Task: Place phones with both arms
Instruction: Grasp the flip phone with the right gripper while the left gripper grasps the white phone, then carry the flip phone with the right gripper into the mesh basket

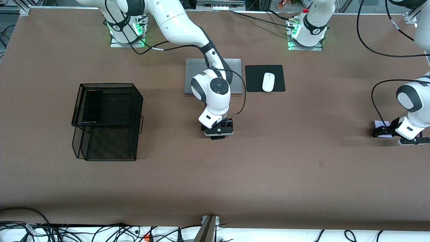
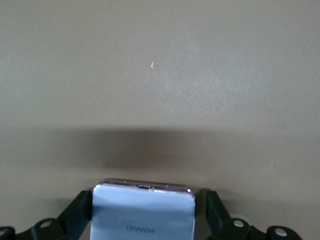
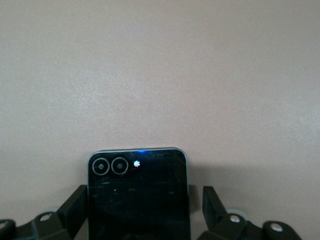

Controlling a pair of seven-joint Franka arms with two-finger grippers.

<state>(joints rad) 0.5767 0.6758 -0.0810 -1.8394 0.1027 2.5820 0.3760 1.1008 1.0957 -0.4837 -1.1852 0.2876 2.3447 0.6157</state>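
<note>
At about nine o'clock on the brown table point(image 1: 302, 168), a long black slab phone point(image 1: 90, 107) is lying in the upper tier of a black wire-mesh two-tier basket point(image 1: 107, 134), which is judged to be the place where the phones are being gathered. Near the centre, the right gripper point(image 1: 218, 131) is being held low over a small squarish black phone with twin camera rings point(image 3: 139, 200). Its fingers point(image 3: 75, 202) are spread to either side of the phone's long edges, with a gap showing at one of them, so a grasp is judged to be prepared but not closed. At twelve o'clock from it, a flat grey laptop point(image 1: 195, 77) is being partly covered by the right arm, and a white computer mouse point(image 1: 268, 81) is resting on a black pad point(image 1: 255, 79). At about three o'clock, the left gripper point(image 1: 386, 131) is likewise straddling a small squarish pale lavender phone point(image 2: 144, 215) lying on the table, fingers point(image 2: 80, 210) apart at its sides. The near ends of both small phones are being cut off in the wrist views, and whether any pad is pressing cannot be told.
</note>
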